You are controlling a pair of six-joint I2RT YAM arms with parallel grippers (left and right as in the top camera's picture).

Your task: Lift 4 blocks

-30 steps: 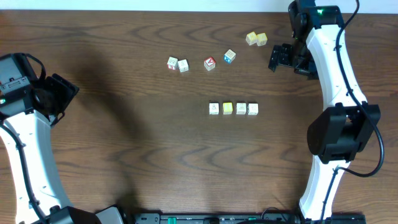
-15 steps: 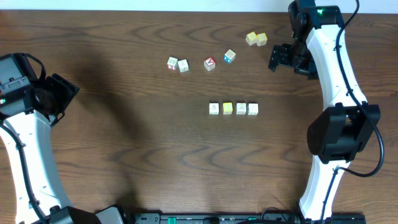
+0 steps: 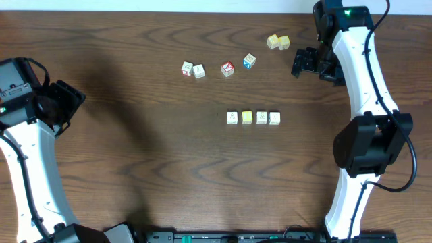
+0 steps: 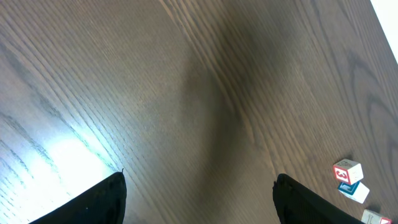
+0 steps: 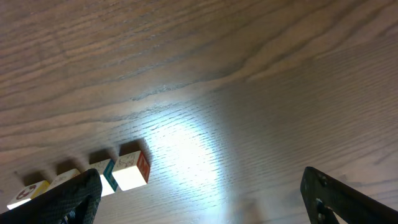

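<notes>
Overhead, the marks on the four blocks (image 3: 253,117) are too small for you to read. On your right wrist view, a row of cubes (image 5: 130,169) slips behind the left finger (image 5: 68,199). On the left wrist view, the near-right corner clips a red-edged cube (image 4: 372,217).

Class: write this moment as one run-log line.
blocks: four in a row, untouched on table | left gripper: open, empty | right gripper: open, empty

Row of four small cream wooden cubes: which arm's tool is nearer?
Right. The right tool is past the row of wooden cubes and to its right; the left tool is far off to its left.
</notes>
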